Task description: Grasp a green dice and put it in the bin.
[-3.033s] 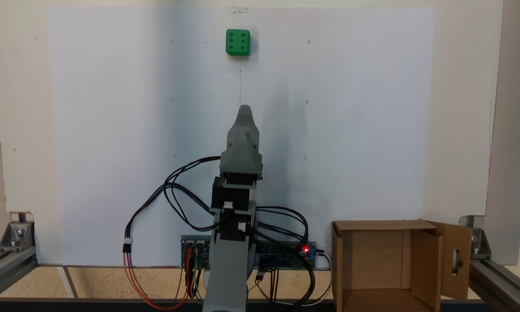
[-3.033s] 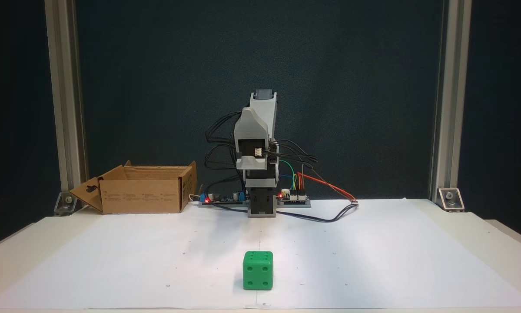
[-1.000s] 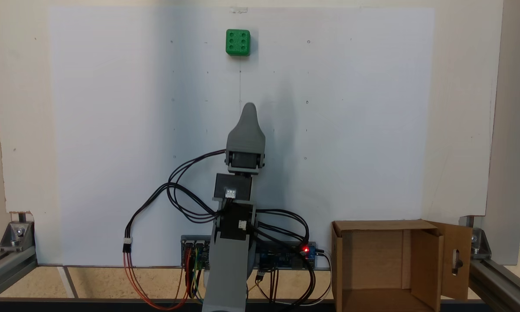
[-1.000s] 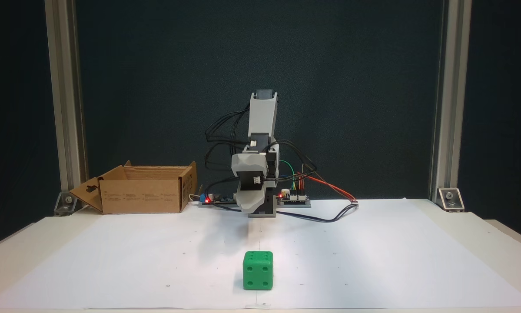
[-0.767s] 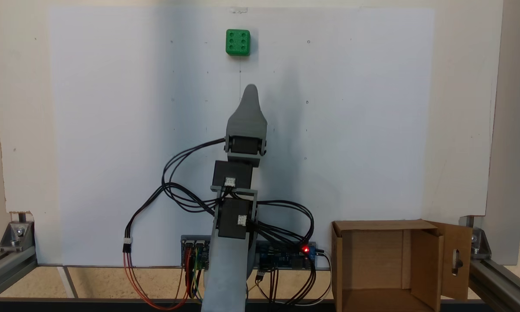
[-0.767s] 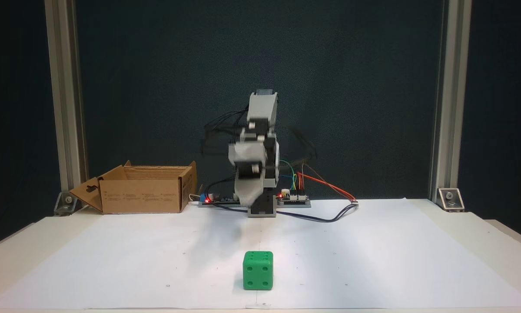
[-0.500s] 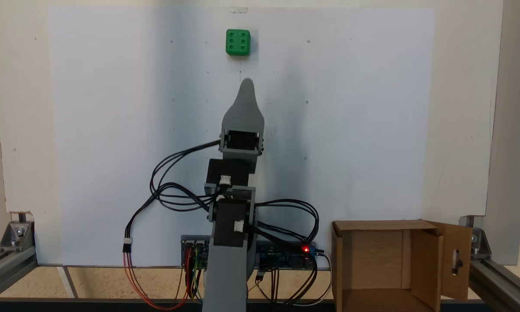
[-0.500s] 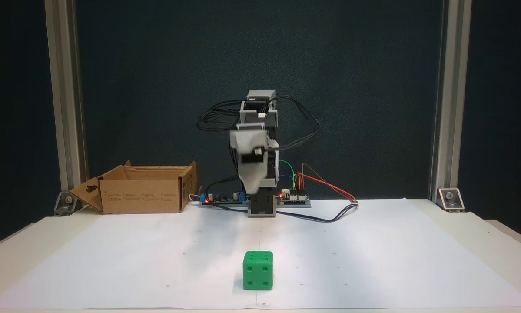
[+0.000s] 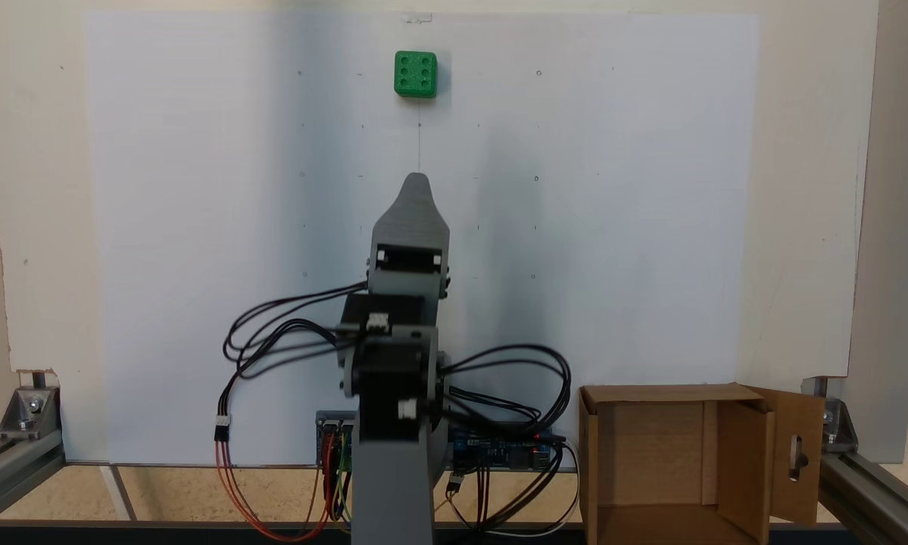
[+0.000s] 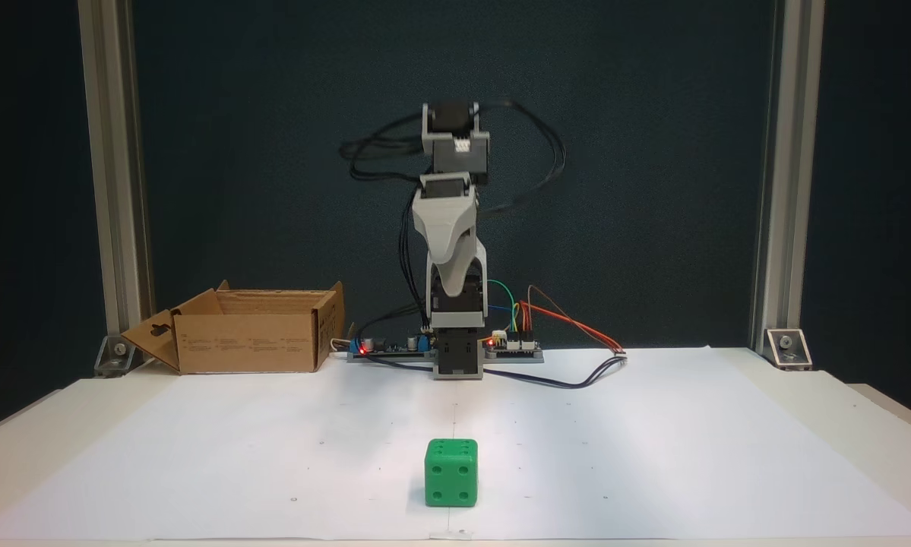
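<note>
In the fixed view from above and behind the arm, the green dice point(image 9: 415, 73) sits alone near the far edge of the white paper sheet point(image 9: 196, 227) that covers the bench point(image 9: 37, 189), its six-pip face up. It lies almost straight ahead of the arm's base, which probably suits a plain forward reach. The gripper point(image 9: 415, 182) points toward the dice but is well apart from it, with bare paper between. Only one grey tip shows here, so I cannot tell whether the jaws are spread or pressed together. The bin point(image 9: 677, 462), an open cardboard box, stands at the lower right beside the base, its slotted flap point(image 9: 797, 454) folded outward, likely so the opening is free for the drop.

In the fixed view facing the arm, the dice point(image 10: 450, 472) rests on the paper in the foreground, four pips facing the camera. The gripper point(image 10: 450, 282) hangs nose-down high above the bench, close to the base and far behind the dice; its state is again unreadable. The bin point(image 10: 246, 340) sits at the left, next to the control boards point(image 10: 385, 346). The grasp is not yet begun; the reach comes first.
</note>
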Controlling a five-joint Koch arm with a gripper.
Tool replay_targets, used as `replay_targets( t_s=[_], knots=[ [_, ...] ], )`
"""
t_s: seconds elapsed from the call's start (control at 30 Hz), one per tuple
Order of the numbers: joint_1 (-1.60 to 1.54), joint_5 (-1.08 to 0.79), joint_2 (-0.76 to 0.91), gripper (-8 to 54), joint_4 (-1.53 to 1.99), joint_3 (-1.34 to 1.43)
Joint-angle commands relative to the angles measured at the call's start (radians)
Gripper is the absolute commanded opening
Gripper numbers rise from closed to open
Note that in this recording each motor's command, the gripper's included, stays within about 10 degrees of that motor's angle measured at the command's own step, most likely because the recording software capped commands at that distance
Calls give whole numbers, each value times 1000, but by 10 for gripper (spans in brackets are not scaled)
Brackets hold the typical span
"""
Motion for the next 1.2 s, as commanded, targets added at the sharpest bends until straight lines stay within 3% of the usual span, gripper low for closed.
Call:
replay_targets(
  t_s=[0.0, 0.57, 1.17],
  knots=[
    [6, 43, -38, 432, 51, -106],
    [5, 60, -603, 432, 268, -807],
    [0, 69, -841, 433, 270, -916]
  ],
)
